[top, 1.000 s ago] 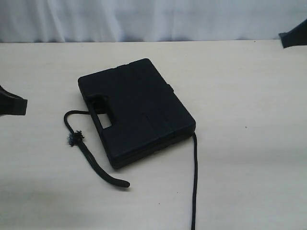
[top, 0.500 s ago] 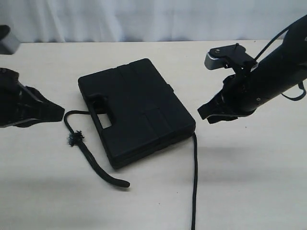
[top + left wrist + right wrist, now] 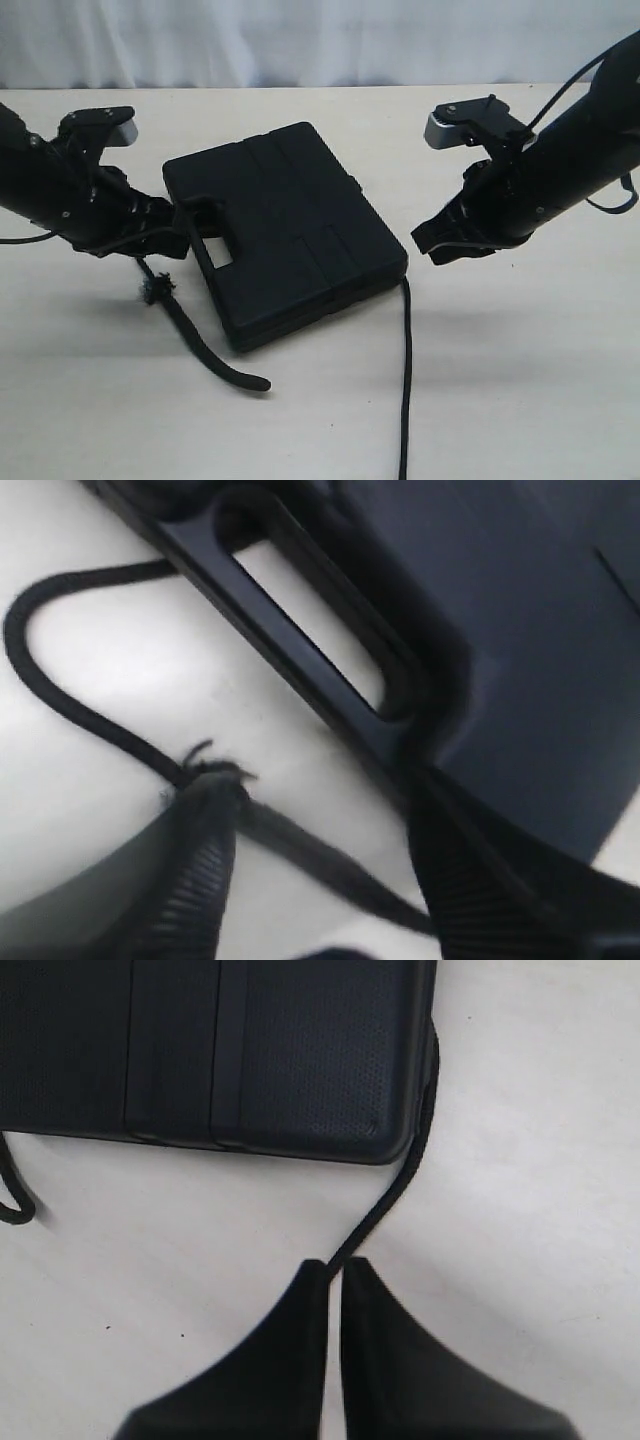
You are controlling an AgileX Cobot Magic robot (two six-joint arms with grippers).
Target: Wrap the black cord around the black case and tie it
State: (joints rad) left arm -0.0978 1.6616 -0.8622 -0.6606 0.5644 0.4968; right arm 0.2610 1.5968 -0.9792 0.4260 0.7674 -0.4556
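The black case (image 3: 290, 220) lies flat in the middle of the table, its handle slot (image 3: 222, 255) facing left. The black cord (image 3: 185, 325) loops out beside the handle, carries a frayed tuft (image 3: 155, 290), and ends near the front. A second stretch (image 3: 405, 380) runs from the case's right corner to the front edge. My left gripper (image 3: 178, 232) is low beside the handle and open. In the left wrist view its fingers (image 3: 200, 880) straddle the cord (image 3: 300, 845) by the tuft (image 3: 212, 770). My right gripper (image 3: 428, 243) hovers right of the case, shut and empty; the cord (image 3: 400, 1185) passes behind its tips (image 3: 335, 1265).
The pale table (image 3: 520, 380) ends at a rear edge against a white curtain (image 3: 320, 40). Both black arms reach in from the sides, the right one trailing its own thin cable (image 3: 612, 200). The case's lid (image 3: 200, 1050) has moulded panel lines.
Both arms have come into view. The left one has moved in to the case's handle and its jaws have spread wide. The right arm has held still for the last half second.
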